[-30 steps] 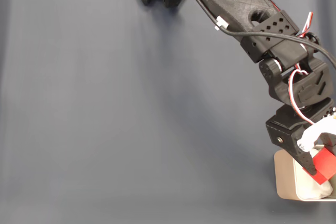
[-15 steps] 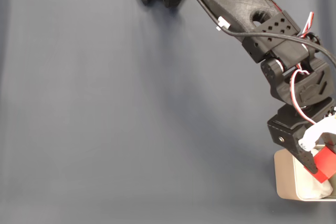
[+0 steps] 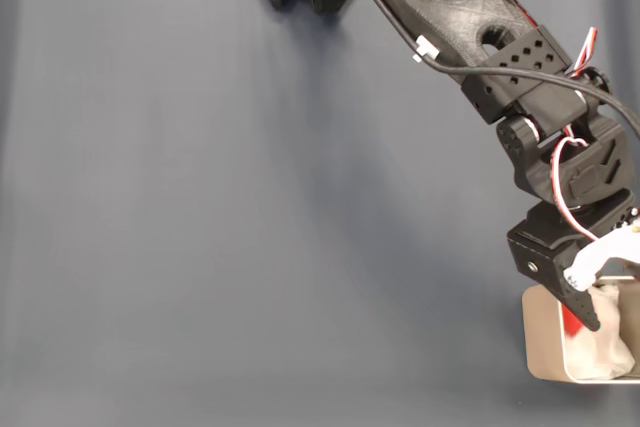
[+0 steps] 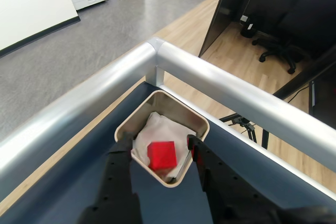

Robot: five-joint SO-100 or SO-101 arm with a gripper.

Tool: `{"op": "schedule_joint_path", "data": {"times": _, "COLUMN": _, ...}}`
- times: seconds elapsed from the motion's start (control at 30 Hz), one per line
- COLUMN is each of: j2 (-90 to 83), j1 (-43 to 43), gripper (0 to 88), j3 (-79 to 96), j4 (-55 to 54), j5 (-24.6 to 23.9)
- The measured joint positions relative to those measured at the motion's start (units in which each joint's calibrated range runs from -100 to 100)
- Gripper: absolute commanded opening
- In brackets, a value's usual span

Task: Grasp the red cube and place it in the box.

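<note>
Resting on white padding, red cube (image 4: 161, 155) inside box (image 4: 199, 124), gripper (image 4: 159, 144) spread above (released)

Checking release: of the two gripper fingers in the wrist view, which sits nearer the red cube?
The left finger, by a small margin; the red cube lies free on the box's white padding.

Gripper (image 4: 157, 148) now spread apart; red cube (image 4: 161, 155) drops out, lies on padding in box (image 4: 198, 120), mostly hidden in fixed view.
</note>
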Motion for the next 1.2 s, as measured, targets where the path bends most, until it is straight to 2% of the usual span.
{"op": "schedule_joint_path", "data": {"times": 0.2, "j2": 0.0, "j1": -0.1, "gripper": 44.0, "j3": 0.0, "j4": -0.2, "j5": -0.5}}
{"op": "schedule_joint_path", "data": {"times": 0.33, "j2": 0.0, "j1": -0.3, "gripper": 46.6, "j3": 0.0, "j4": -0.3, "j5": -1.2}}
{"op": "schedule_joint_path", "data": {"times": 1.2, "j2": 0.0, "j1": -0.5, "gripper": 47.5, "j3": 0.0, "j4": -2.9, "j5": -1.4}}
